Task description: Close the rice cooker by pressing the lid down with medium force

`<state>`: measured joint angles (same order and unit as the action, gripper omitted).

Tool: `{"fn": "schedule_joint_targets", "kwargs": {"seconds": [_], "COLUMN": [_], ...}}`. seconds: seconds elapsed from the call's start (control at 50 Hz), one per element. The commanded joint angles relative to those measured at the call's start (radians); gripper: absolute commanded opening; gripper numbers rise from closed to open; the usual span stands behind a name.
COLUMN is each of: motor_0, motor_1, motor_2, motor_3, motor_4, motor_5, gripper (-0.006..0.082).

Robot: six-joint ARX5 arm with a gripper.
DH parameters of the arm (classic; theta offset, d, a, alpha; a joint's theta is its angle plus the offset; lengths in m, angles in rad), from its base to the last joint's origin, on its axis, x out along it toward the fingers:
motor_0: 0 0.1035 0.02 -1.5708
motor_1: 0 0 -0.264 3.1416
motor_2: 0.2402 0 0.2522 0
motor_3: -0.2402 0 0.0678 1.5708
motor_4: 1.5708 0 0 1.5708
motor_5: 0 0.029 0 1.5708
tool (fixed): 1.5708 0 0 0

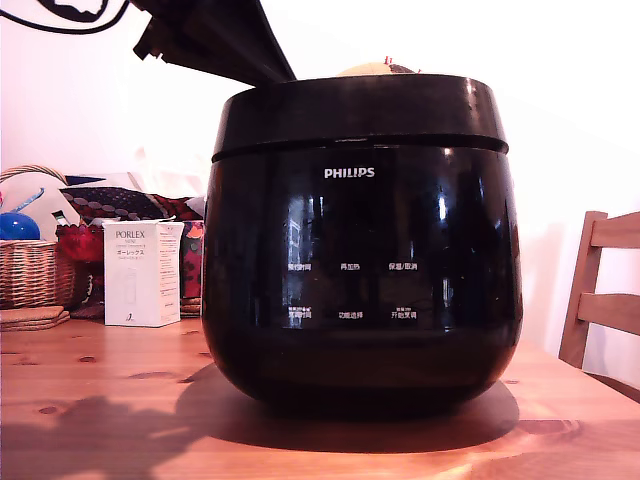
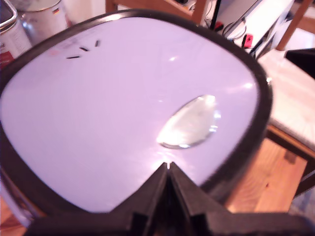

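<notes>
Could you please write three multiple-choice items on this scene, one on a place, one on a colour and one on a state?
1. Where does the white PORLEX box stand?
A. On the table, to the exterior view's left of the rice cooker
B. On top of the cooker
C. On the chair seat

2. What colour is the PHILIPS lettering?
A. Red
B. Yellow
C. White

3. How does the lid stand?
A. Raised upright, showing its inner face
B. Down on the cooker's body
C. Lying off on the table

Answers:
1 A, since the box rests on the wood beside the cooker's left flank in the exterior view.
2 C, since the letters show white against the glossy black front.
3 B, since only a thin seam runs between lid and body.
</notes>
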<state>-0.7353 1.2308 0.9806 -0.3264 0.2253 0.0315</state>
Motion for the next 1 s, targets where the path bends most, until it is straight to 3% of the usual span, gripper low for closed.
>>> {"fn": "schedule_joint_targets", "kwargs": {"seconds": [0.0, 0.4, 0.98], "motor_0": [-0.001, -0.012, -0.021], "motor_1": [0.012, -0.034, 0.080], "motor_2": [-0.071, -0.195, -0.225], "motor_3": [-0.009, 0.197, 0.141], "motor_4": [-0.015, -0.031, -0.020], "motor_5": [-0.006, 0.013, 0.082], "gripper": [-0.0022, -0.0022, -0.0022]}}
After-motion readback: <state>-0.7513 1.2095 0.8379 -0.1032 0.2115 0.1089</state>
